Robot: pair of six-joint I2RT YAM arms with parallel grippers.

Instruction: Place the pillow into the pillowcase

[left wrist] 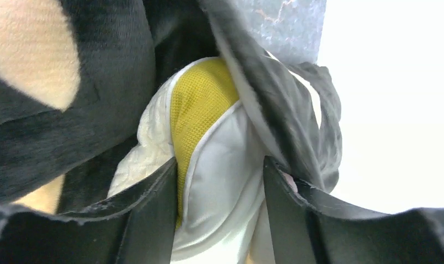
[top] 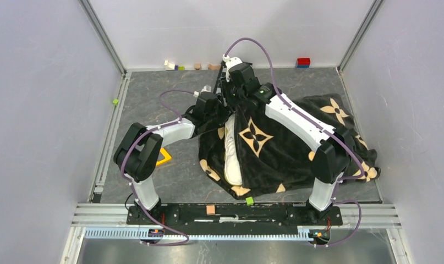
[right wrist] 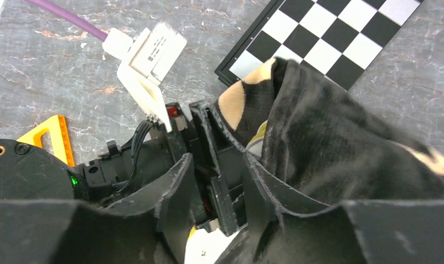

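Currently, find the pillow partly inside the pillowcase, exposed as a white strip along the pillowcase's left opening in the top view. In the left wrist view, note the yellow band of the pillow, with dark pillowcase plush on its left.

Find the left gripper at that same opening, under the raised far-left corner of the pillowcase. Observe parted jaws, with the pillow corner filling the gap and touching both fingers. Cannot tell whether clamped on the pillow or merely resting against it. See a grey fold of pillowcase lining just beside the right-hand finger in that view.

Find the right gripper just outside the pillowcase at the same raised corner, jaws standing apart. Note dark hardware of the other arm in the gap and pillowcase plush lying against one finger. Cannot tell whether gripping the fabric or released.

Outward from there, note the pillowcase drawn up into a peak at the two grippers, with the remainder spread flat on the table. See the checkered board just beyond the raised corner, overlapped at one edge by the pillowcase. See the yellow triangle left of the pillowcase, apart from it, and the green block just beside the pillowcase's near edge.
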